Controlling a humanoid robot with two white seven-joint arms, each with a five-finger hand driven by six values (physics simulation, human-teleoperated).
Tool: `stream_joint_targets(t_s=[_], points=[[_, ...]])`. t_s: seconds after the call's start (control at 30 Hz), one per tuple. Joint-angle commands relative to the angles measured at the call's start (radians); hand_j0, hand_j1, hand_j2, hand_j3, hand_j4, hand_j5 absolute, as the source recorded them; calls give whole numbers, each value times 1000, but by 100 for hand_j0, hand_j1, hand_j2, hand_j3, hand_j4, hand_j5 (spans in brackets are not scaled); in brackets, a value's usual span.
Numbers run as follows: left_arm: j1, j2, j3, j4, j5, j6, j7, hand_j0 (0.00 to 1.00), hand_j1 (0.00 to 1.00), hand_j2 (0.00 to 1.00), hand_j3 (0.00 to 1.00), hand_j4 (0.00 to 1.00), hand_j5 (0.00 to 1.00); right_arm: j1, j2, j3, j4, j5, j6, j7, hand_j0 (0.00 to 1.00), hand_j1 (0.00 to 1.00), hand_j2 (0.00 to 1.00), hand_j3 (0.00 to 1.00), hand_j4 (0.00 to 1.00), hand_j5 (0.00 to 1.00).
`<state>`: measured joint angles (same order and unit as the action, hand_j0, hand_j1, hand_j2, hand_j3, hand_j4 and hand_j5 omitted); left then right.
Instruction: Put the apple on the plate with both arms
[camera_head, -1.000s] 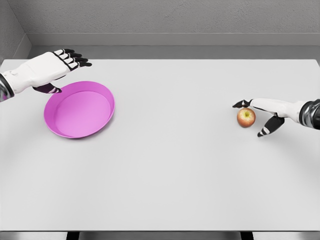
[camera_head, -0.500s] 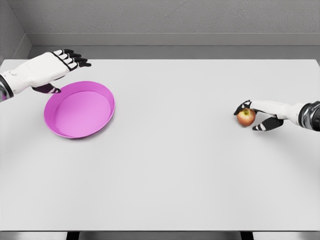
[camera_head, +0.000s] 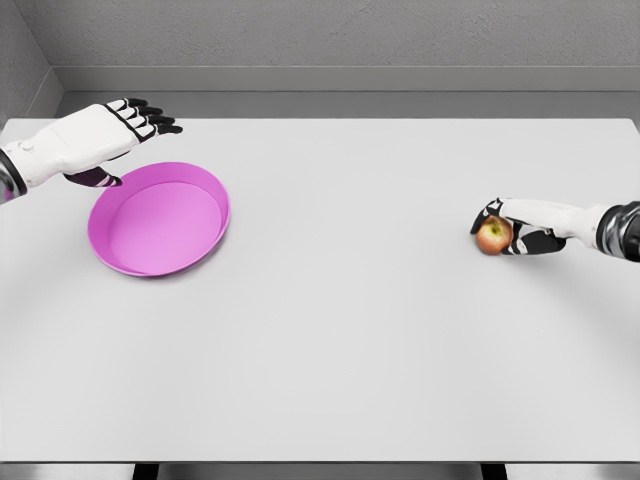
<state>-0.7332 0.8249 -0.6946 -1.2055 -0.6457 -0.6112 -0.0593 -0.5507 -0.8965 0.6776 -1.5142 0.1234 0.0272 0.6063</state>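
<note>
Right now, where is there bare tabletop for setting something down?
The table is bare between the plate and the apple, and along the near edge. It is crowded only around the left hand by the plate and the right hand closing on the apple.

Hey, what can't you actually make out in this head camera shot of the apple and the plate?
- Head view: the far side of the apple, hidden by the right robot hand wrapped around it.
- Head view: whether the apple is off the table; too small to tell.
- Head view: the left robot hand palm and its gap above the plate rim.
</note>
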Motion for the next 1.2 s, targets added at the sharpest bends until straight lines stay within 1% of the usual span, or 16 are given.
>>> stream_joint_targets(t_s=[0.0, 0.23, 0.4, 0.6, 0.67, 1.03, 1.1, 1.17], points=[[0, 0, 1, 0, 6, 0, 1, 100, 100, 100, 100, 100, 100, 0, -1, 0, -1, -2, -1, 5, 43, 43, 43, 43, 43, 43], [0, 3, 1, -5, 11, 0, 3, 100, 100, 100, 100, 100, 100, -6, -1, -12, -9, -2, 0, 5, 43, 43, 43, 43, 43, 43], [5, 0, 0, -5, 9, 0, 1, 100, 100, 100, 100, 100, 100, -29, -2, -15, -9, -2, 2, 5, 43, 43, 43, 43, 43, 43], [2, 5, -2, -5, 11, 0, 1, 100, 100, 100, 100, 100, 100, -37, -1, -36, -14, -2, 0, 5, 43, 43, 43, 43, 43, 43], [0, 5, -2, -5, 9, 0, 1, 100, 100, 100, 100, 100, 100, -35, -1, -55, -32, -2, 0, 5, 43, 43, 43, 43, 43, 43], [-2, 10, 0, 0, 8, 0, 1, 100, 100, 100, 100, 100, 100, -40, 5, -56, -149, -2, -1, 5, 42, 42, 42, 42, 42, 42], [-2, 10, 0, 0, 8, 0, 1, 100, 100, 100, 100, 100, 100, -41, 28, -56, -152, -2, -1, 5, 43, 43, 43, 43, 43, 43], [-2, 10, 0, 0, 8, 0, 1, 100, 100, 100, 100, 100, 100, -41, 30, -56, -172, -2, -1, 5, 43, 43, 43, 43, 43, 43]])
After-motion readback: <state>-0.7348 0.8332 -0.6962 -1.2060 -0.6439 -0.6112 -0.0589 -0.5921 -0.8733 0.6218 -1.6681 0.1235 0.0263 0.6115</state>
